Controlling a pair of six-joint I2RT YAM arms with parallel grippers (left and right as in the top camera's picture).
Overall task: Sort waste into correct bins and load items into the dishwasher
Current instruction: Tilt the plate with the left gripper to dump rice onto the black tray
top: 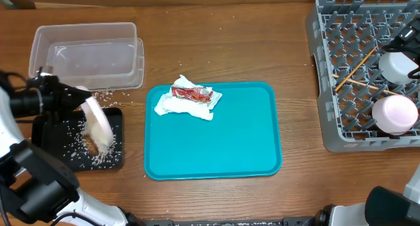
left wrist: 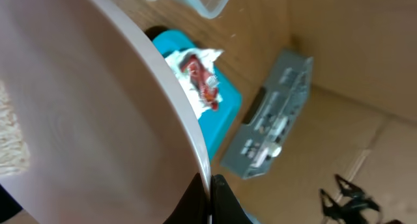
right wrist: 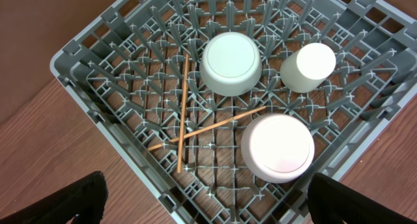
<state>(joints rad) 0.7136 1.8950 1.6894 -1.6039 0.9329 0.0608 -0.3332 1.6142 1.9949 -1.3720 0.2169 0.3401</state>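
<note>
My left gripper [top: 75, 94] [left wrist: 210, 196] is shut on the rim of the white plate [top: 97, 121] [left wrist: 98, 113] and holds it steeply tilted over the black tray [top: 46, 131]. White rice [top: 105, 154] and a brown lump [top: 92, 146] lie in that tray. The crumpled napkin with the red wrapper [top: 190, 98] [left wrist: 199, 81] lies on the teal tray [top: 216, 140]. The grey rack [top: 341, 114] [right wrist: 104, 74] holds two overturned white bowls [right wrist: 231, 62] [right wrist: 278, 148], a smaller white cup-like piece [right wrist: 307, 66] and crossed chopsticks [top: 357, 68] [right wrist: 184, 107]. My right gripper [top: 408, 54] [right wrist: 208, 198] hovers open and empty above the rack.
The clear plastic tub [top: 88, 55] stands behind the black tray. Loose rice grains [top: 105, 94] lie on the wooden table between the tub and the tray. The teal tray fills the middle of the table.
</note>
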